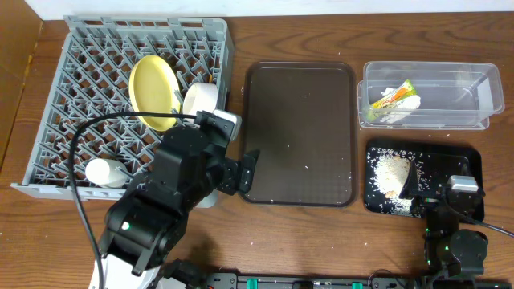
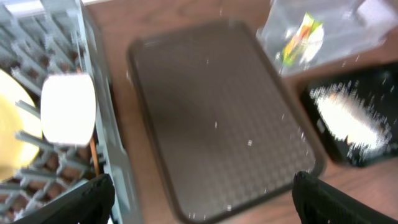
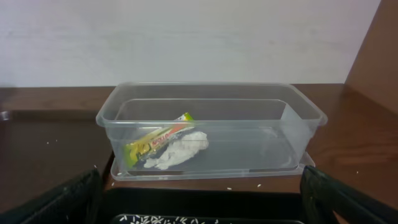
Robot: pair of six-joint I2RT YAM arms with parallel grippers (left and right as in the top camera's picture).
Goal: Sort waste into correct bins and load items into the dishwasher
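- While its jaws stand wide apart, the left gripper (image 2: 202, 182) hangs over the left edge of the dark brown rectangular serving tray (image 2: 211, 112).
- The right gripper (image 3: 200, 179), jaws equally spread and holding nothing, faces the clear plastic rectangular tub (image 3: 205, 120), where the green-and-orange snack wrapper (image 3: 158, 140) lies.

- Serving tray (image 1: 299, 132): dark brown, rectangular, raised rim, rounded corners, textured floor. Lies flat, directly ahead of left pincer (image 1: 246, 170). Tray's left edge sits at pincer tips.
- Table (image 1: 377, 249): brown wood grain, beneath both pincers.
- Wall (image 3: 186, 37): plain white, straight ahead of right pincer (image 3: 199, 190), beyond table's far edge.
- Cable (image 1: 74, 152): black, arcs up to left of left pincer.
- Black bar with green inserts (image 1: 265, 282): behind left pincer, at table's near edge.
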